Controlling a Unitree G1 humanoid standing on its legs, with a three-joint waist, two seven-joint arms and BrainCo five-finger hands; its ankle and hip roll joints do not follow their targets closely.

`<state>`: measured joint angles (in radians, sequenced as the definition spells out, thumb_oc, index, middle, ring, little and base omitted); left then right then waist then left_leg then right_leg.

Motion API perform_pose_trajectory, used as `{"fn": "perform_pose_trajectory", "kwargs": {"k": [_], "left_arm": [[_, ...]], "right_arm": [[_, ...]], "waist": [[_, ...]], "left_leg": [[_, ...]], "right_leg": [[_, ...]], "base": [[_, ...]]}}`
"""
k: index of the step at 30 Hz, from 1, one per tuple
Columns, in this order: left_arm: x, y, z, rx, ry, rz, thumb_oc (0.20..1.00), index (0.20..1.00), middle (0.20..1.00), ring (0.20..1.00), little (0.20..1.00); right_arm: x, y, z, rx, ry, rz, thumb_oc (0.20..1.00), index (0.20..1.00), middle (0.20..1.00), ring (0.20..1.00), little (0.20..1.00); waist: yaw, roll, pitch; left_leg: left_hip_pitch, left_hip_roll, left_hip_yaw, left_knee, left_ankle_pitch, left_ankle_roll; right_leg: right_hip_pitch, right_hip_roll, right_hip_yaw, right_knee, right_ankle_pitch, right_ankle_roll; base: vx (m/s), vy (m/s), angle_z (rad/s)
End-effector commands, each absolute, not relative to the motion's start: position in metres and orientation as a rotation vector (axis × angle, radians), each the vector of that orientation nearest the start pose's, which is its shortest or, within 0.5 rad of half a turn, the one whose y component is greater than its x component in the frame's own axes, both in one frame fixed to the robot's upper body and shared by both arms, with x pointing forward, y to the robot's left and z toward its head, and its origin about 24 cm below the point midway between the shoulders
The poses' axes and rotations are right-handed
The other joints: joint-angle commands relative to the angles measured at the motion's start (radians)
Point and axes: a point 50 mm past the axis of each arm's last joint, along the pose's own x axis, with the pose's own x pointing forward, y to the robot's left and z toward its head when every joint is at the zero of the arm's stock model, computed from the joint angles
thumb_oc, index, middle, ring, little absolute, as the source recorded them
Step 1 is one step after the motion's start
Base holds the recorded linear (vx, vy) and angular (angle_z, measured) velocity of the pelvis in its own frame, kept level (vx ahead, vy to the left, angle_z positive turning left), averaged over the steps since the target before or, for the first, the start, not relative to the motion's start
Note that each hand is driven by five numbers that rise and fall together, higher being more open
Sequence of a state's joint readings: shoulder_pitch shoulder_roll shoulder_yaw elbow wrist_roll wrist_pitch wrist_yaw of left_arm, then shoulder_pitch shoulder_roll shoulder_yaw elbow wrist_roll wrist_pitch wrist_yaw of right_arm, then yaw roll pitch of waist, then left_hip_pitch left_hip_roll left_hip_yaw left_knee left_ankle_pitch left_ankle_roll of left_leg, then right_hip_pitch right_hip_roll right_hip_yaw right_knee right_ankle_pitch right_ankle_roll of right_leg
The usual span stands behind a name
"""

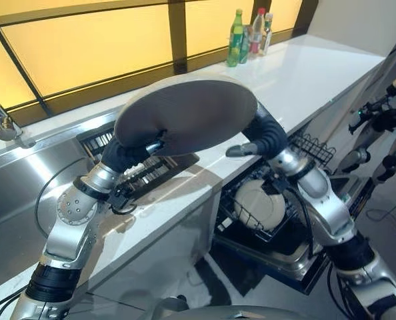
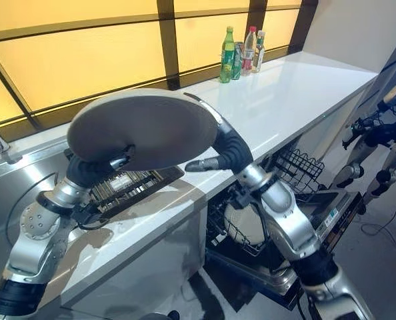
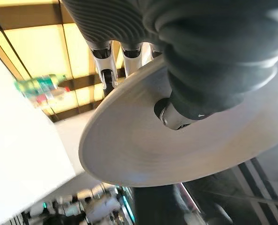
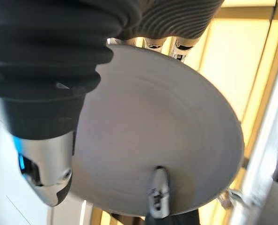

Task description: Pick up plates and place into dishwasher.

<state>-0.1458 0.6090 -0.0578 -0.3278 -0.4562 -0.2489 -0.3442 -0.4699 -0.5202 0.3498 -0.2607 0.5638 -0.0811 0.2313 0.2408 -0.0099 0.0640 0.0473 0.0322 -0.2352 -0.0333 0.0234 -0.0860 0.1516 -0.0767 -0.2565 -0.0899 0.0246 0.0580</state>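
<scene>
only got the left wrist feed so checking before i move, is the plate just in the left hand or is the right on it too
observer: The right hand is not on it yet. It is open at the rim opposite the left hand.
operator: ok is the dishwasher open
observer: Yes, the dishwasher is open under the counter on the robot's right, with its lower rack pulled out.
operator: anything in that rack already
observer: One white dish sits in it, below the right forearm.
</scene>
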Motion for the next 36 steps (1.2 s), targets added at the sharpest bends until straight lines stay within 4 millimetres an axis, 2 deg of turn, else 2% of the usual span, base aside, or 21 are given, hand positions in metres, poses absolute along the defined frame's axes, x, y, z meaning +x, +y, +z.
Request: {"fn": "perform_pose_trajectory", "kwargs": {"k": [1,11,12,14,20,25,33,36], "left_arm": [[0.248,0.155,0.196,0.238,-0.653,-0.737,0.2,0.2,0.2,0.2,0.2],[0.251,0.145,0.175,0.16,-0.533,-0.831,0.2,0.2,0.2,0.2,0.2],[0.251,0.144,0.174,0.155,-0.528,-0.836,0.2,0.2,0.2,0.2,0.2],[0.251,0.144,0.172,0.151,-0.523,-0.84,0.2,0.2,0.2,0.2,0.2],[0.252,0.14,0.17,0.145,-0.508,-0.831,0.2,0.2,0.2,0.2,0.2],[0.252,0.139,0.167,0.134,-0.504,-0.83,0.2,0.2,0.2,0.2,0.2],[0.254,0.14,0.164,0.119,-0.487,-0.802,0.2,0.2,0.2,0.2,0.2],[0.258,0.145,0.162,0.119,-0.467,-0.723,0.2,0.2,0.2,0.2,0.2]], "right_arm": [[0.255,-0.07,0.224,-0.016,-0.655,0.981,1.0,1.0,1.0,1.0,1.0],[0.257,-0.059,0.226,0.045,-0.684,0.966,1.0,1.0,1.0,1.0,1.0],[0.257,-0.059,0.225,0.045,-0.685,0.97,0.931,0.931,0.931,0.931,0.931],[0.256,-0.062,0.226,0.057,-0.695,0.956,0.2,0.2,0.2,0.2,0.2],[0.257,-0.062,0.227,0.143,-0.702,0.928,0.2,0.2,0.2,0.2,0.2],[0.257,-0.063,0.221,0.223,-0.671,0.922,0.2,0.2,0.2,0.2,0.2],[0.258,-0.07,0.22,0.267,-0.674,0.876,0.2,0.2,0.2,0.2,0.2],[0.262,-0.078,0.217,0.254,-0.665,0.809,0.2,0.2,0.2,0.2,0.2]], "waist": [[0.032,-0.022,-0.068],[0.036,-0.014,-0.065],[0.036,-0.013,-0.065],[0.034,-0.012,-0.064],[0.031,-0.009,-0.061],[0.023,-0.007,-0.06],[0.006,-0.003,-0.059],[-0.005,-0.001,-0.059]], "left_leg": [[-0.005,-0.021,0.019,-0.034,0.041,0.04],[0.005,-0.026,0.01,-0.03,0.037,0.047],[0.006,-0.026,0.011,-0.029,0.037,0.047],[0.006,-0.025,0.015,-0.027,0.036,0.048],[0.011,-0.026,0.016,-0.019,0.028,0.051],[0.019,-0.024,0.027,-0.013,0.021,0.051],[0.028,-0.011,0.048,-0.005,0.015,0.045],[0.026,-0.002,0.059,-0.001,0.018,0.038]], "right_leg": [[-0.017,-0.02,-0.017,0.119,-0.086,0.0],[-0.009,-0.02,-0.016,0.118,-0.081,-0.002],[-0.007,-0.02,-0.016,0.117,-0.081,-0.002],[-0.007,-0.021,-0.016,0.117,-0.08,-0.003],[-0.005,-0.025,-0.019,0.125,-0.084,-0.005],[-0.002,-0.026,-0.02,0.127,-0.085,-0.006],[0.0,-0.015,-0.01,0.13,-0.09,-0.015],[0.001,-0.005,-0.003,0.128,-0.092,-0.022]], "base": [[0.03,-0.029,0.12],[0.02,-0.014,0.04],[0.0,0.0,0.0],[0.0,0.0,0.0],[0.0,0.0,0.0],[0.0,0.0,0.0],[-0.02,-0.027,0.0],[-0.06,-0.059,0.0]]}}
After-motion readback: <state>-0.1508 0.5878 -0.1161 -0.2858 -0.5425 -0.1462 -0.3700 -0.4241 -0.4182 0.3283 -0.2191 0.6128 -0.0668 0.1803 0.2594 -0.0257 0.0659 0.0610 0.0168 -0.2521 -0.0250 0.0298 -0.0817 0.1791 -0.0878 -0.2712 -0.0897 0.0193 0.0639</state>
